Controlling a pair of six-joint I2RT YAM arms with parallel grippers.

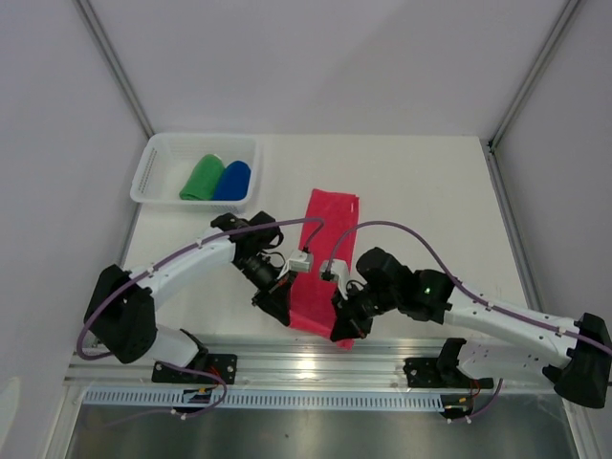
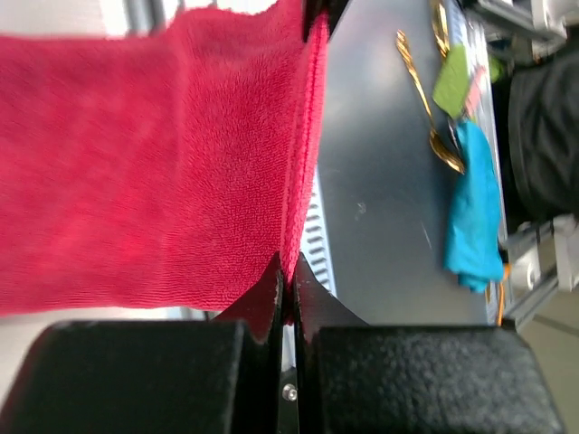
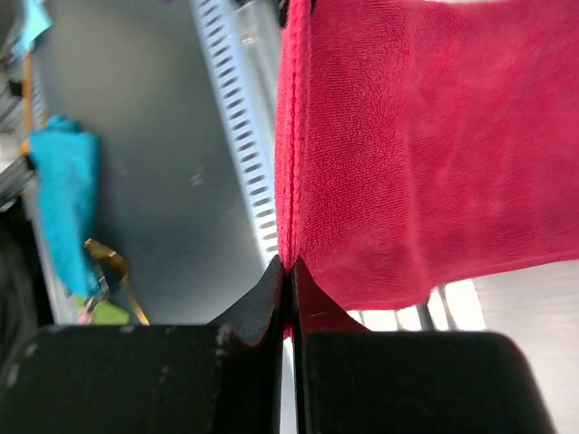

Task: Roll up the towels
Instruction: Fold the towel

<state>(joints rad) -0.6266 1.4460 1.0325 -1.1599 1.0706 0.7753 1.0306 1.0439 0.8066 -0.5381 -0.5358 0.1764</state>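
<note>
The left gripper [image 1: 275, 304] and right gripper [image 1: 344, 328] each clamp a near corner of the red towel [image 1: 325, 253], which looks soft, light and limp.

Three towels are showing in the overhead view. One pink-red towel [image 1: 330, 239] is held up at the centre of the worktop [image 1: 421, 191]. Two more, one green towel [image 1: 202, 178] and one blue towel [image 1: 232, 180], are sitting side by side at ten o'clock. One white mesh basket [image 1: 153, 163] is holding that pair. Two arms are reaching in from six o'clock, each carrying one tool, making two tools: the left tool [image 1: 273, 304] and the right tool [image 1: 343, 330]. One teal cloth [image 2: 472, 208] is showing in both wrist views.
</note>
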